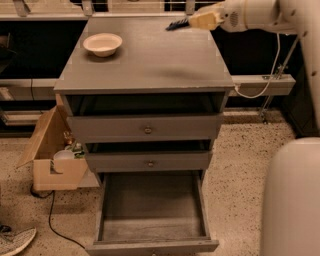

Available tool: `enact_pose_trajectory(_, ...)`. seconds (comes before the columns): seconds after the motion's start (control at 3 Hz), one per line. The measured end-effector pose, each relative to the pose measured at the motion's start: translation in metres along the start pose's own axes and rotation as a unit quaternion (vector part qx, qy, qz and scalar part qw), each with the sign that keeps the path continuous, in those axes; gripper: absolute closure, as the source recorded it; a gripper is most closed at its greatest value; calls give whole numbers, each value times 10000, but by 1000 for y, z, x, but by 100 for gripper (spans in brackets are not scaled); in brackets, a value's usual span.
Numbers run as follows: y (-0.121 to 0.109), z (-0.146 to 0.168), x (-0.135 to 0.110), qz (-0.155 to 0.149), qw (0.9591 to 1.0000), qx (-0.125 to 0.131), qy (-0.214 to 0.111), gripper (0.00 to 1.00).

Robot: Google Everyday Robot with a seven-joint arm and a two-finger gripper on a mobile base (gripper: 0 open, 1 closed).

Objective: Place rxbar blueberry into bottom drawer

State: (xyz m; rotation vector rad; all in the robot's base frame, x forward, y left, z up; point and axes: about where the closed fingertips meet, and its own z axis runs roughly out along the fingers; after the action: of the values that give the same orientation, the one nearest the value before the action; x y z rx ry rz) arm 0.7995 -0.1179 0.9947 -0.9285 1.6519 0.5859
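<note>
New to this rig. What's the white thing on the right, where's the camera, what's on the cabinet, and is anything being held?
There is one picture from one camera. It looks down at the front of a grey three-drawer cabinet. Where the camera is mounted isn't shown.

The white shapes belong to a mobile robot with a single arm. Part of its arm fills the lower right, and another part reaches in along the top right.

At the arm's end is the claw, a two-finger grasper, over the back right of the cabinet top. It looks shut on a small dark flat bar, the rxbar blueberry, which sticks out to the claw's left in the picture.

A cream bowl stands on the top at back left. The bottom drawer is pulled open. A cardboard box sits on the floor at the left.
</note>
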Motion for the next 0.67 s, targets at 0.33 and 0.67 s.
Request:
enact_pose_trajectory(0.33, 45, -25, -24, -145, 9988, 22, -467, 100)
enact_pose_trajectory(0.67, 46, -24, -23, -143, 9988, 6, -459, 100)
